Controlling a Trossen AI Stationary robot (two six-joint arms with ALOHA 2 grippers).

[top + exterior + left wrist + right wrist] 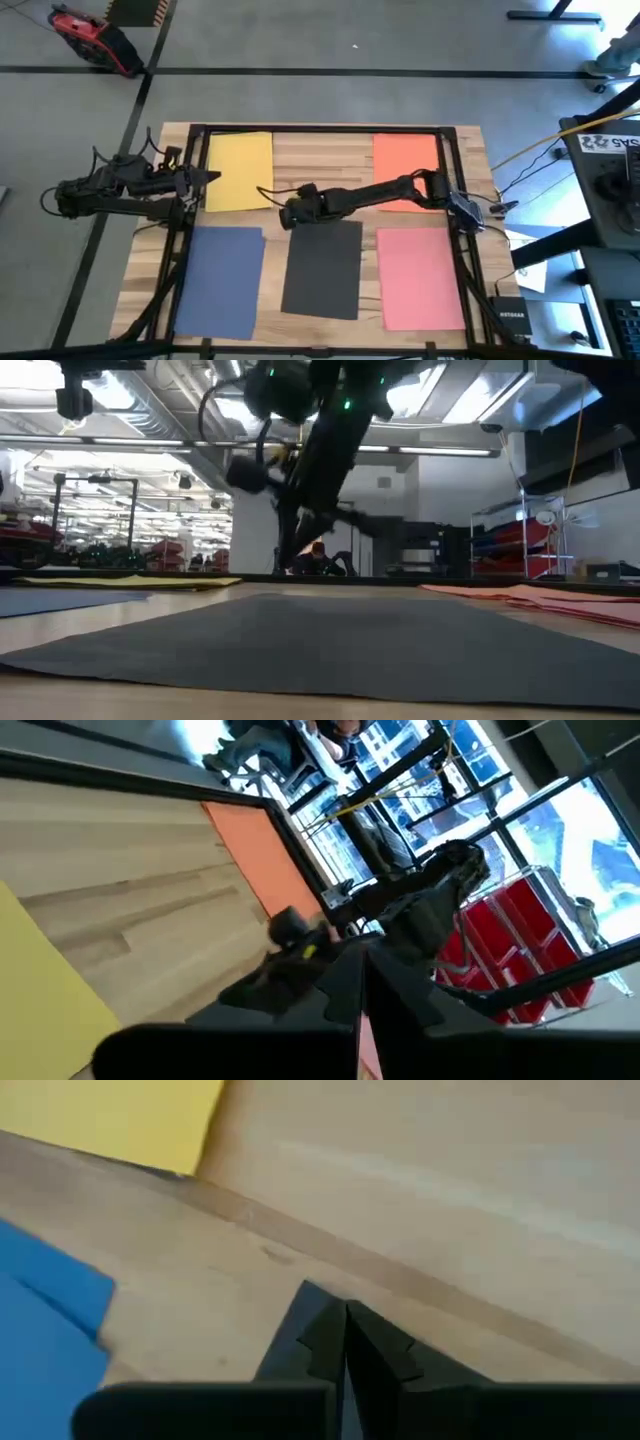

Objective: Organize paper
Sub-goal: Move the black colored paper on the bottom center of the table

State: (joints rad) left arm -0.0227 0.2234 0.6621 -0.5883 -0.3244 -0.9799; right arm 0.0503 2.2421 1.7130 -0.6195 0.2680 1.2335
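Right gripper [283, 213] reaches over mid-table, jaws closed on nothing, just above the dark grey sheet's [322, 268] far edge (blue [218, 280], yellow [238, 171], orange [405, 160], pink [420, 277] sheets lie flat around it), left gripper [212, 177] parked closed at the yellow sheet's left edge.

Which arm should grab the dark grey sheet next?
Right. The right gripper hovers, fingers closed, at the far edge of the dark grey sheet. The left gripper sits beside the yellow sheet, farther off.
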